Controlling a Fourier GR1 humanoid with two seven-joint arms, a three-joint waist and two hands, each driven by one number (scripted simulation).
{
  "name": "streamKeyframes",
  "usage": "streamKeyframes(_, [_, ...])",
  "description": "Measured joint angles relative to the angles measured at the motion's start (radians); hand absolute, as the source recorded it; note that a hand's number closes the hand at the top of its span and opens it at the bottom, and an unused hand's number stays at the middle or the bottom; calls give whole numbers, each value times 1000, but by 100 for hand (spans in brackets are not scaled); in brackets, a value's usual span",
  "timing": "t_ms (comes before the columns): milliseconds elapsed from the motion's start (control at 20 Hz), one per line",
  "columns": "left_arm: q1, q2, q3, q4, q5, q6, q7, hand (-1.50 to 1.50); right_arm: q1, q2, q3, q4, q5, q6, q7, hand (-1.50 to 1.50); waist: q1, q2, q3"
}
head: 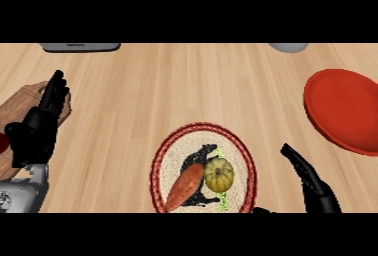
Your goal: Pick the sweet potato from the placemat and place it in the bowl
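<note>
An orange sweet potato [184, 186] lies slanted on the oval placemat [168, 150], which has a red woven rim and a black figure on cream. A small yellow squash [219, 174] sits right beside it on the mat. The red bowl [345, 110] stands at the right edge of the counter. My right hand [311, 182] comes in at the lower right, fingers straight and open, just to the right of the placemat and apart from the sweet potato. My left hand [40, 125] rests open at the far left, fingers pointing up.
A wooden board [21, 102] lies under my left hand, with a dark red thing [4, 142] at the view's left edge. A grey appliance [80, 47] and a grey object [288, 47] sit at the counter's far edge.
</note>
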Motion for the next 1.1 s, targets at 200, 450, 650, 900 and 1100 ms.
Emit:
streamKeyframes(200, [-17,-8,-6,6,-11,-2,7,0,20,-83,56,-133,128,-7,178,-150,9,1,-2])
streamKeyframes(450, [-26,-13,-8,3,-13,-13,9,0,-39,-148,140,-259,295,27,476,-150,25,2,-3])
streamKeyframes(650, [-36,-34,-16,25,-32,-7,-6,0,-130,-144,235,-321,392,103,712,-150,28,3,-2])
streamKeyframes(900, [-54,-49,-3,55,-36,-21,-19,0,-291,-65,317,-284,429,209,923,-150,31,4,-1])
streamKeyframes(1100, [-50,-65,3,48,-53,-24,-12,0,-345,-13,377,-253,459,266,1022,-150,28,3,0])
